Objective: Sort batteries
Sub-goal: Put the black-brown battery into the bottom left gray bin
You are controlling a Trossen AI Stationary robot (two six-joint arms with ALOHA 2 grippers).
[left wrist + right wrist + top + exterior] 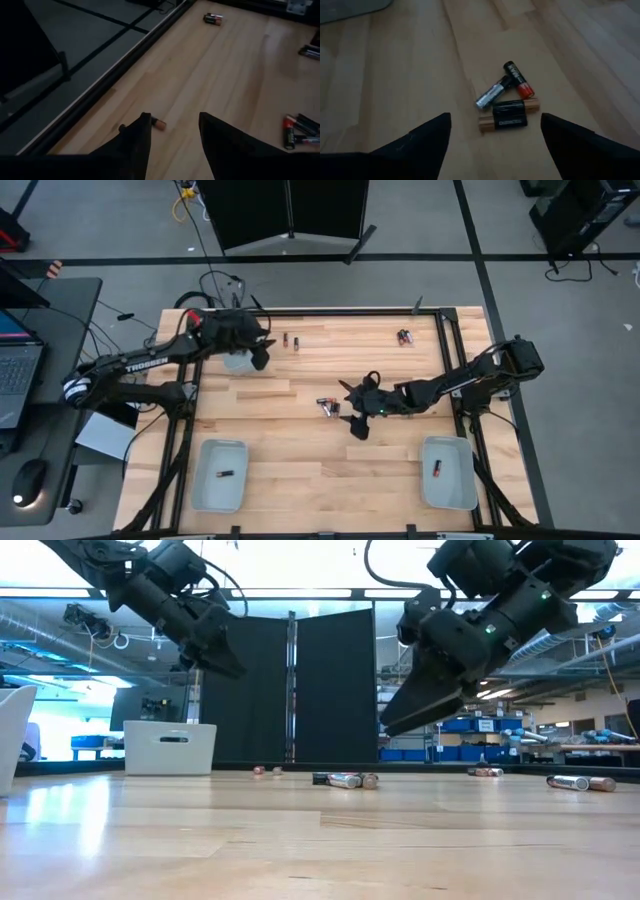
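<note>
Our right end effector [492,137] hangs wide over four touching batteries [507,97] mid-desk — closing here could snag two cells or scatter them. Our left end effector [172,135], moderately open and empty, hovers above a far-edge cell [159,124].

You can read only "TROSSEN" in white along the left arm [140,365] and "MAX" on one battery; other battery labels and far shelf signs aren't legible.
</note>
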